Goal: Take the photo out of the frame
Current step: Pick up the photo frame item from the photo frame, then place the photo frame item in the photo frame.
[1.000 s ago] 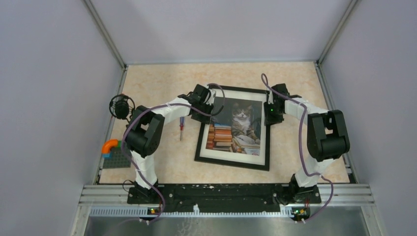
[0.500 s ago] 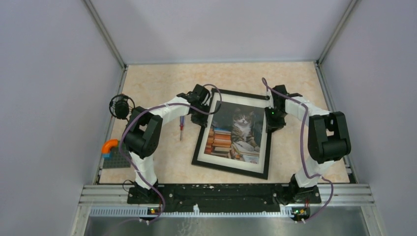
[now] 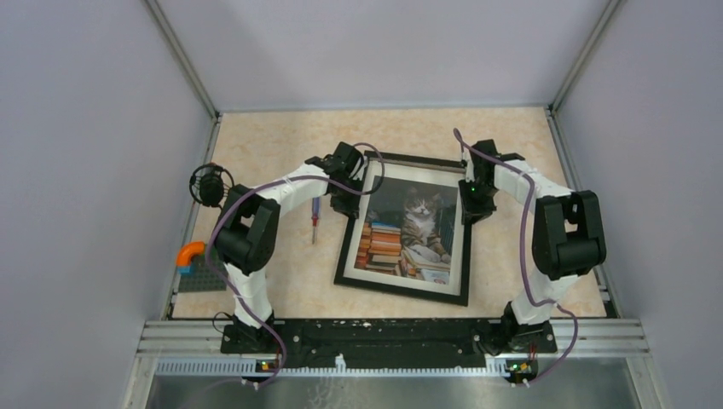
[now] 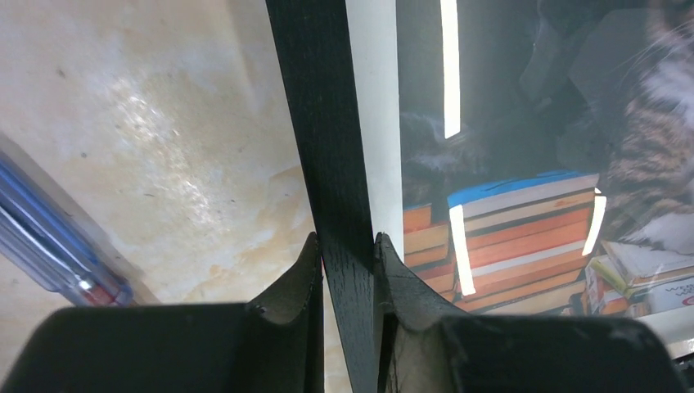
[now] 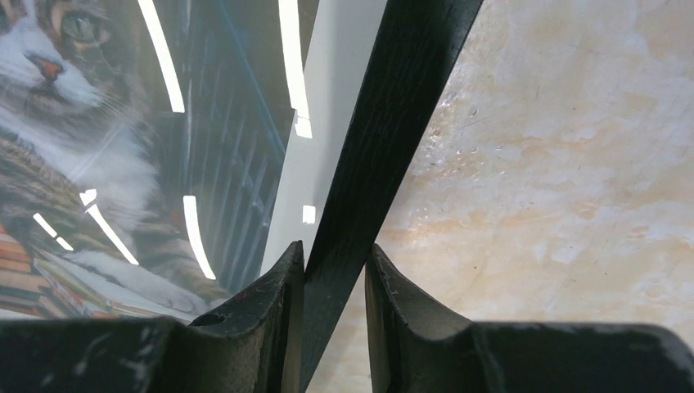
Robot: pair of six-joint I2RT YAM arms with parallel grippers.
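The frame (image 3: 401, 290) is lying flat on the beige marbled table (image 3: 273, 145), roughly midway between the 2 arms. It is sitting slightly askew, with its far end swung toward the right. The photo (image 3: 411, 223) is still sitting inside it, face up, with the cat toward the far end and the stacked books toward the near end.

The left gripper (image 3: 357, 198) is reaching over the far part of the frame's left rail. In the left wrist view, the left gripper (image 4: 345, 242) is pinching that black rail (image 4: 317, 123), with 1 finger pressing on the table side and the other on the photo side. The photo's white margin and orange books (image 4: 507, 221) are showing under bright streaks of reflected light.

The right gripper (image 3: 470, 204) is reaching over the far part of the right rail. In the right wrist view, the right gripper (image 5: 334, 250) is straddling the rail (image 5: 393, 106), which is crossing the jaws at a slant. The finger on the photo side is pressing against it and the outer fingertip is meeting its edge. The cat's face (image 5: 57, 57) is showing at the upper left.

A screwdriver (image 3: 315, 223) is lying on the table just left of the frame, apart from it; its blue see-through handle (image 4: 49, 246) is showing beside the left gripper. An orange curved block (image 3: 191, 253) is resting on a grey baseplate (image 3: 203, 277) at the table's left edge.
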